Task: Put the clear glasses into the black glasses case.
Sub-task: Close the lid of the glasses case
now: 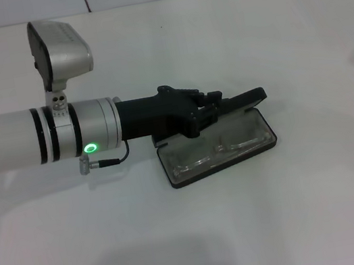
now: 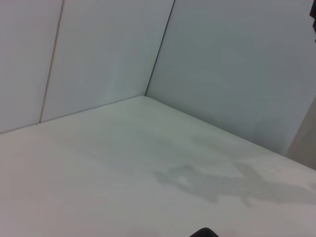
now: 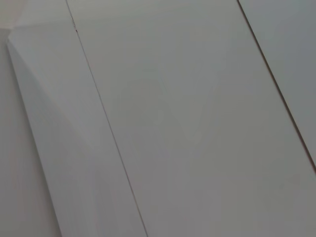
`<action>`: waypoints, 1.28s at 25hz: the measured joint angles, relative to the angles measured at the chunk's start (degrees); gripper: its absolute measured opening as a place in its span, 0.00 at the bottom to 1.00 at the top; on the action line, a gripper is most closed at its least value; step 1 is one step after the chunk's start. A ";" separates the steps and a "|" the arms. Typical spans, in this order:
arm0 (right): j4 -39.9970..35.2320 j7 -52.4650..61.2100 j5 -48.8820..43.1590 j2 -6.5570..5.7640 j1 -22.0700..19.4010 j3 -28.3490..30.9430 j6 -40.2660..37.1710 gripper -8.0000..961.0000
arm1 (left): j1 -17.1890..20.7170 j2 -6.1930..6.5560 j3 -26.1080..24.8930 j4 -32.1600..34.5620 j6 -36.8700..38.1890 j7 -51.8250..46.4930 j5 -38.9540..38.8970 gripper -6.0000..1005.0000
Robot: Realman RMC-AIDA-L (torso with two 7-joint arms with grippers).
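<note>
**Left end effector at the lid of the open case**

While the case (image 1: 219, 147) lies open on the white bench (image 1: 302, 220), the glasses (image 1: 218, 150) rest inside its lower half, on the grey lining. Reaching in from the robot's left, the left arm brings its black left end effector (image 1: 217, 106) to the raised lid at the case's far edge, where the fingers meet the lid's rim. Whether they pinch the lid or merely press against it cannot be told from the head view. The left wrist view shows only bare bench and wall panels (image 2: 98, 54). The right end effector appears in no view; its wrist camera faces blank white panels.
</note>
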 joint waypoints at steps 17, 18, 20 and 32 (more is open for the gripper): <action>1.79 -0.79 0.02 0.01 0.19 -0.19 -0.01 0.12 | 1.33 -0.27 2.76 -1.53 -0.06 2.14 -0.47 0.21; 1.79 -0.79 0.02 0.01 0.19 -0.19 -0.01 0.12 | 1.55 -0.32 3.20 -1.54 0.00 2.23 -0.43 0.21; 2.18 -0.79 0.02 0.01 0.19 -0.22 0.00 0.12 | 1.71 -0.36 3.55 -1.54 0.13 2.38 -0.42 0.21; 2.24 -0.79 0.03 0.00 -0.05 -0.32 -0.33 0.12 | 2.44 -0.41 4.75 -1.57 3.02 3.65 -1.86 0.21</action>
